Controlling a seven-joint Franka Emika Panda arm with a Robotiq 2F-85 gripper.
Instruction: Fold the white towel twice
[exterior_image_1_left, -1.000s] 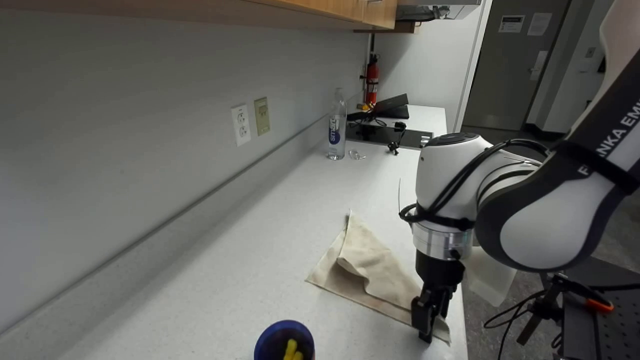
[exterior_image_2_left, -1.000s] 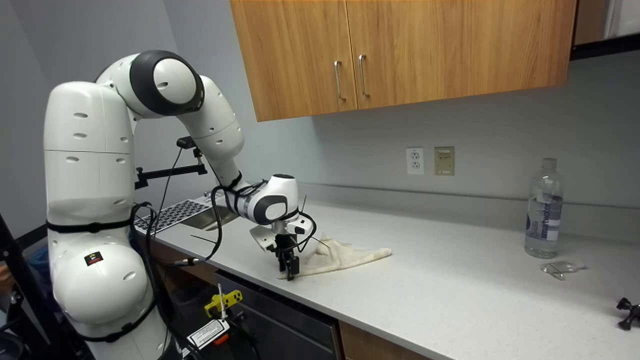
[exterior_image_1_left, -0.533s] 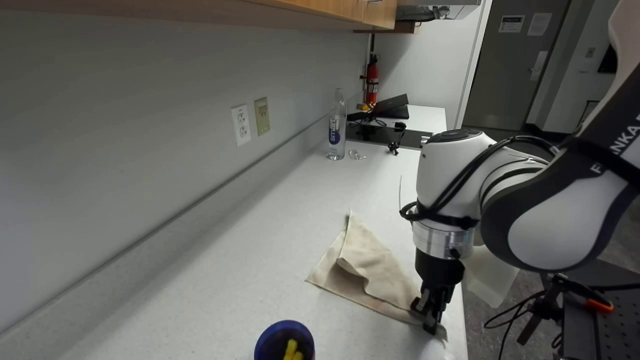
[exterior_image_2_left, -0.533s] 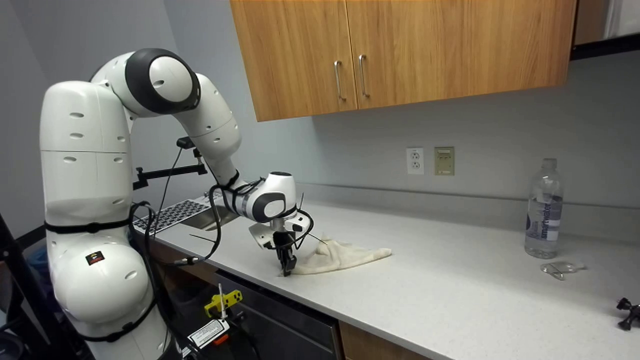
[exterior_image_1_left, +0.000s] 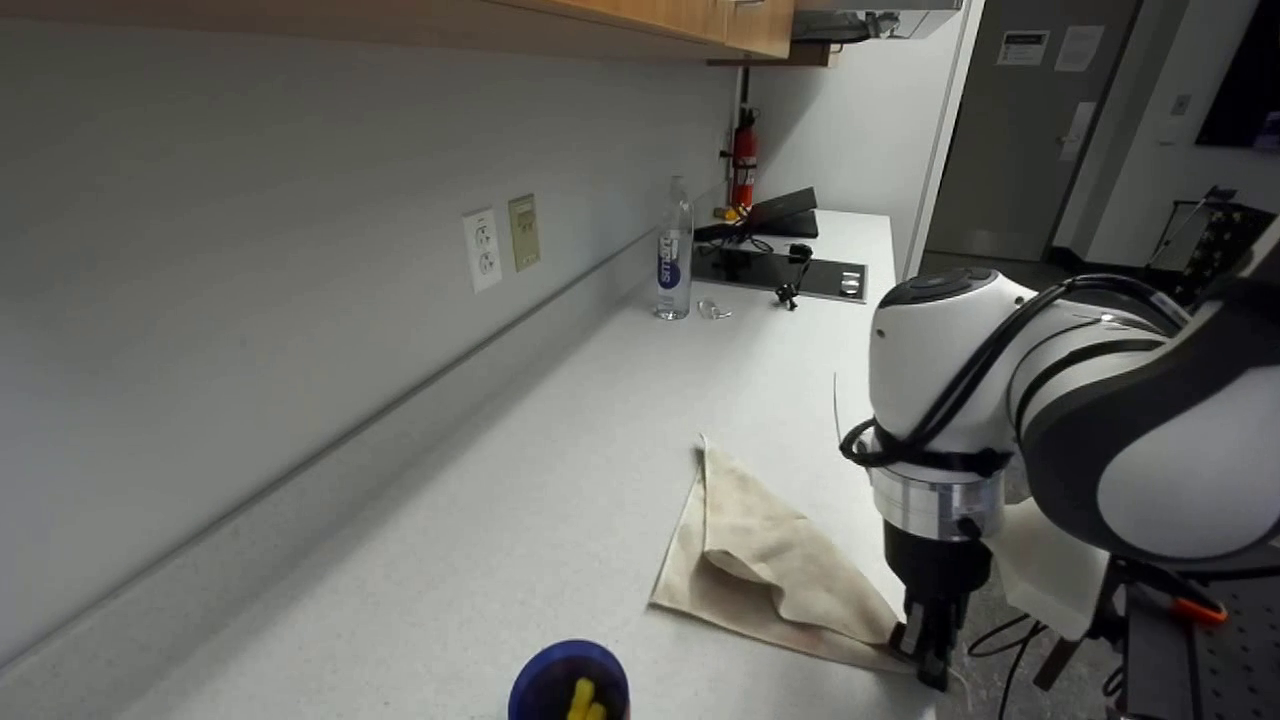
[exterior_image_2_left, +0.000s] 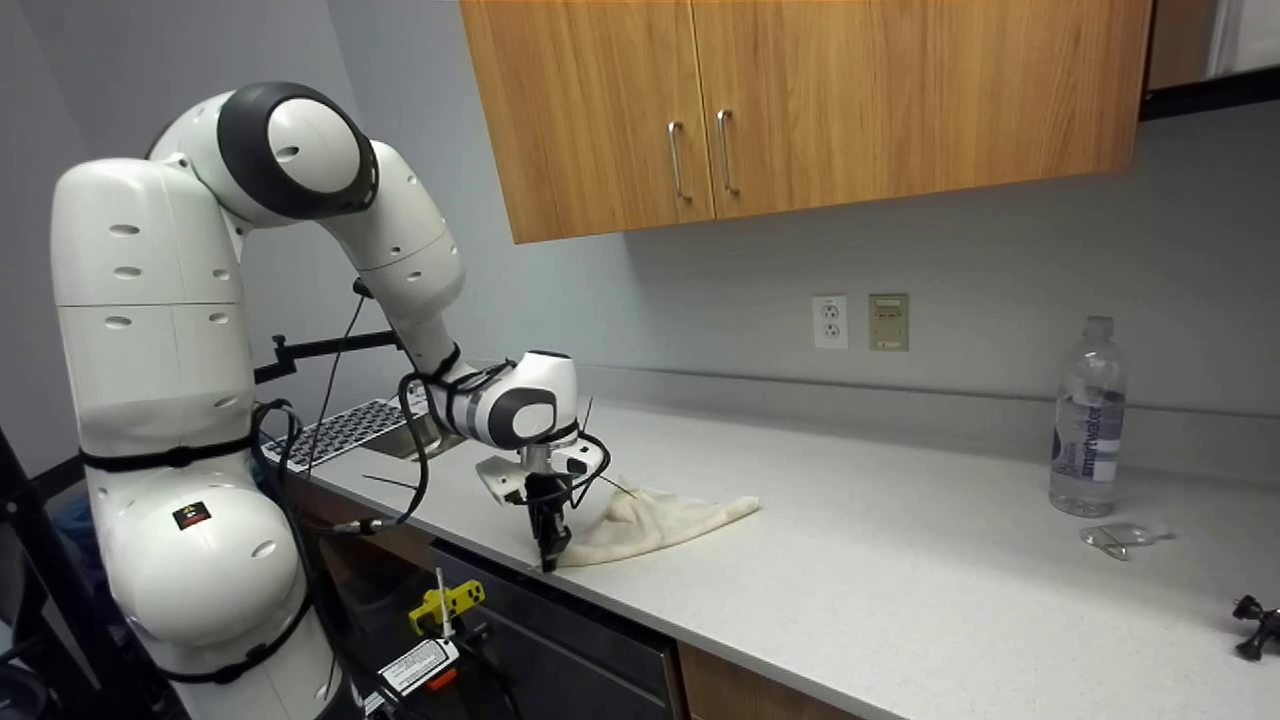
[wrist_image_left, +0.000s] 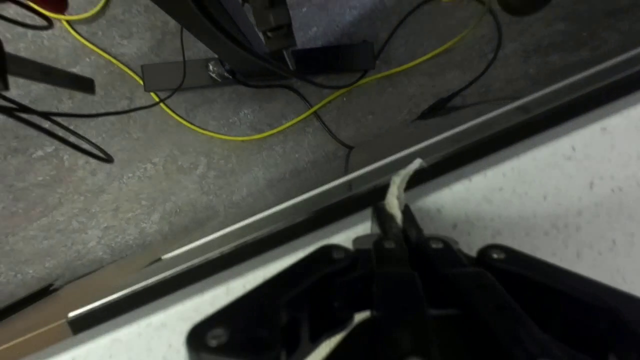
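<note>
The white towel (exterior_image_1_left: 790, 575), beige with faint brownish stains, lies on the counter with one flap folded over and a raised wrinkle. In an exterior view the towel (exterior_image_2_left: 655, 525) stretches away from my gripper (exterior_image_2_left: 549, 562). My gripper (exterior_image_1_left: 922, 660) points down at the counter's front edge, at the towel's near corner. In the wrist view my gripper (wrist_image_left: 400, 212) is shut, with a thin strip of towel (wrist_image_left: 396, 192) pinched between its fingertips and its tip sticking out past the edge. The rest of the towel is mostly hidden behind the gripper there.
A blue cup (exterior_image_1_left: 540, 685) with yellow pieces inside stands at the near end of the counter. Farther along are a water bottle (exterior_image_2_left: 1088, 430) and a small clear object (exterior_image_2_left: 1122, 538). The counter's front edge (exterior_image_2_left: 610, 605) drops to the floor right beside my gripper.
My gripper's fingers have come together on the towel corner. The arm has moved back toward the front edge, and the whole towel has slid along with it.
</note>
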